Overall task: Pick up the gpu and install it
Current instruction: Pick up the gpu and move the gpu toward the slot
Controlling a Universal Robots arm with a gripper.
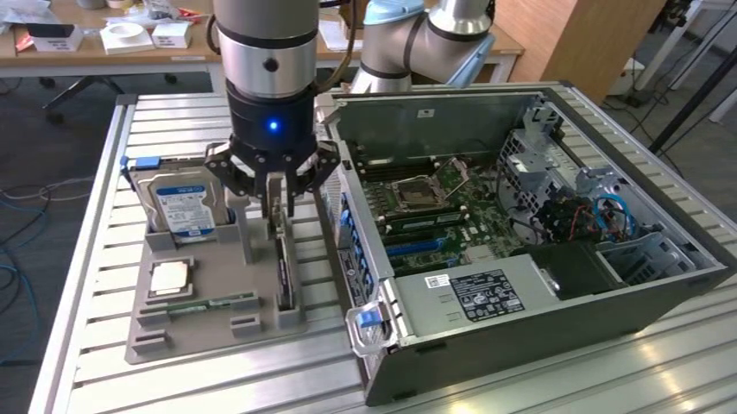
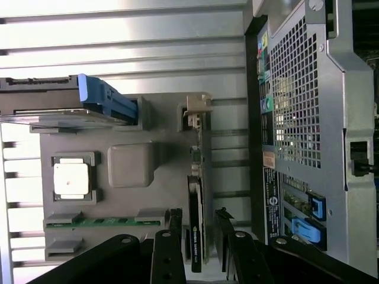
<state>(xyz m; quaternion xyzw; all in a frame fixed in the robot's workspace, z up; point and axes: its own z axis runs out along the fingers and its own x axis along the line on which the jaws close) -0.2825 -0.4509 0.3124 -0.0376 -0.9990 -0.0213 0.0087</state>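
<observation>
My gripper (image 2: 197, 214) stands part open, one finger on either side of the gpu (image 2: 195, 198), gaps showing, nothing clamped. The card stands on edge in the grey holder tray (image 2: 160, 195). Further off are the hard drive (image 1: 185, 207) and the open computer case (image 1: 461, 112).

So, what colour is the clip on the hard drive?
Blue, a plastic clip; wrist view shows it best.

A thin black rectangular card with a silver end bracket (image 1: 283, 276) (image 2: 195, 225) stands upright on its edge. It sits slotted in a grey holder (image 1: 155, 341).
</observation>
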